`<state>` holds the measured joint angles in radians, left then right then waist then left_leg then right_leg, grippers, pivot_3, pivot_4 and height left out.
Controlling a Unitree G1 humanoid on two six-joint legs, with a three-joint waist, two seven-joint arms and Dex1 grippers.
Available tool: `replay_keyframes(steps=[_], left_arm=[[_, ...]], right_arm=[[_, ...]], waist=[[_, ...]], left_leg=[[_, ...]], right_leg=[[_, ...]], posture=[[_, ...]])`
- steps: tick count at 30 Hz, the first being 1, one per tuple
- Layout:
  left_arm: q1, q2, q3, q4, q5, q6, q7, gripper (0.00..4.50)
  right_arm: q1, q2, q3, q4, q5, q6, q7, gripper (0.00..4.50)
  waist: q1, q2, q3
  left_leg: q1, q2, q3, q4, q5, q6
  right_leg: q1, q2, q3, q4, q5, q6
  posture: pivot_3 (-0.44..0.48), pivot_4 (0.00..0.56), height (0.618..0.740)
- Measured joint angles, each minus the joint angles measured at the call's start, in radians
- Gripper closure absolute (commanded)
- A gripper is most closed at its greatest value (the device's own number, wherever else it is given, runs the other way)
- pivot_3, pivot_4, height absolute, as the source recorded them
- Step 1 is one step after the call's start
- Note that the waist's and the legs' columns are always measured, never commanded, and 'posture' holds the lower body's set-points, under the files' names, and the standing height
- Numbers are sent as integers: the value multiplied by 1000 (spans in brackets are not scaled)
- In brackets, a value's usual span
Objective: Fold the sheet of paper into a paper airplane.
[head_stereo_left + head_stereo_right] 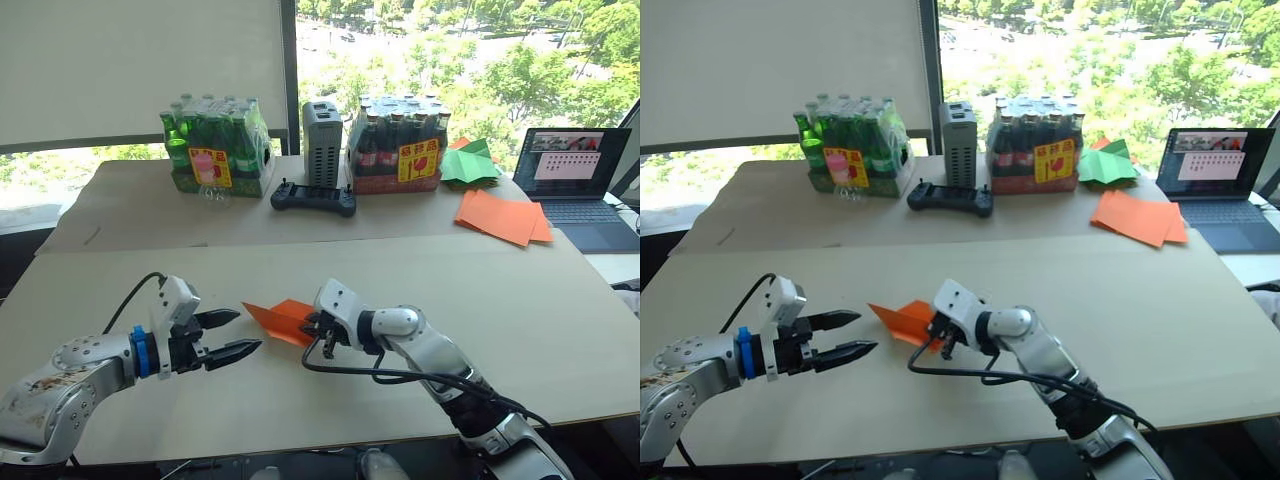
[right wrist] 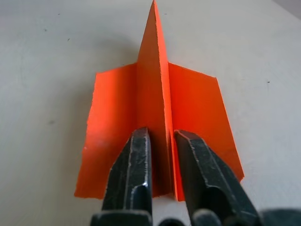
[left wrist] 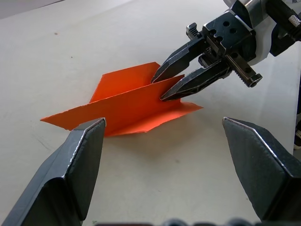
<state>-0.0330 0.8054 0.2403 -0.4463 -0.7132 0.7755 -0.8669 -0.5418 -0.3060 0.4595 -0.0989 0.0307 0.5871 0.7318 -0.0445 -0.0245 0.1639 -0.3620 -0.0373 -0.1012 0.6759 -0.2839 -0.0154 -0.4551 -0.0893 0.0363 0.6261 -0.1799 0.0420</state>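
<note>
Orange and already wedge-shaped: paper airplane (image 1: 282, 318) lying on the near table (image 1: 560, 330), pointed nose aimed toward the robot's left, tail upright between the right claw's closing fingers. Judged nearly finished, with the centre ridge standing up between two wings spread flat on the wood, as seen in the right wrist view; perhaps only a final pressing of creases or a release left to do.

From the left: left claw (image 1: 238, 333) hovering just beside the nose, fingers spread wide, touching nothing. Next, the plane itself, low on the tabletop. Then the right claw (image 1: 313, 325), fingers closing on the central fold from both sides at the tail end, not yet gripping it. A black cable (image 1: 370, 372) looping from that wrist across the table edge, close to the work but not on the paper.

Farther back on the second table, well apart from the fold: a pack of green bottles (image 1: 215, 145), a black handheld controller (image 1: 313, 197), a grey box (image 1: 322, 130) standing upright, a pack of dark bottles (image 1: 398, 145), a green paper shape (image 1: 468, 165), a pile of orange sheets (image 1: 503, 216), and an open laptop (image 1: 578, 180) at far right.

Nothing blocking the way between the two claws; only the trailing cable judged worth watching should the right arm draw back.
</note>
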Motion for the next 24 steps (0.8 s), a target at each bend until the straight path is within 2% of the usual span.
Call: replay_keyframes(steps=[10, 13, 19, 24], left_arm=[[-27, -40, -31, 0, 9, -24, 25, 283], [-47, -52, -50, -7, 30, -49, 47, 283], [-102, -99, -89, -8, 106, -127, 99, 283], [-157, -126, -165, -6, 164, -194, 95, 283]], right_arm=[[12, -1, -19, -28, -6, 8, -15, 4435], [33, 6, -134, -100, 24, 80, -78, 4435], [58, 1, -441, -160, -5, 292, -333, 4435], [100, -17, -600, -195, -51, 460, -488, 4435]], waist=[[1, 0, 0], [6, 0, 0], [20, 0, 0], [25, 0, 0]], left_leg=[[0, 0, 0, 0, 0, 0], [-1, -1, 0, 1, 0, 0], [-1, -1, 0, 1, 0, 0], [-2, -1, 1, 2, 0, 0]], right_leg=[[0, 0, 0, 0, 0, 0], [0, -1, 0, 0, 0, 0], [0, -1, 0, 0, 0, 0], [0, -1, 1, 0, 0, 0]], posture=[[0, 150, 723], [0, 150, 723], [0, 150, 723], [0, 150, 723]])
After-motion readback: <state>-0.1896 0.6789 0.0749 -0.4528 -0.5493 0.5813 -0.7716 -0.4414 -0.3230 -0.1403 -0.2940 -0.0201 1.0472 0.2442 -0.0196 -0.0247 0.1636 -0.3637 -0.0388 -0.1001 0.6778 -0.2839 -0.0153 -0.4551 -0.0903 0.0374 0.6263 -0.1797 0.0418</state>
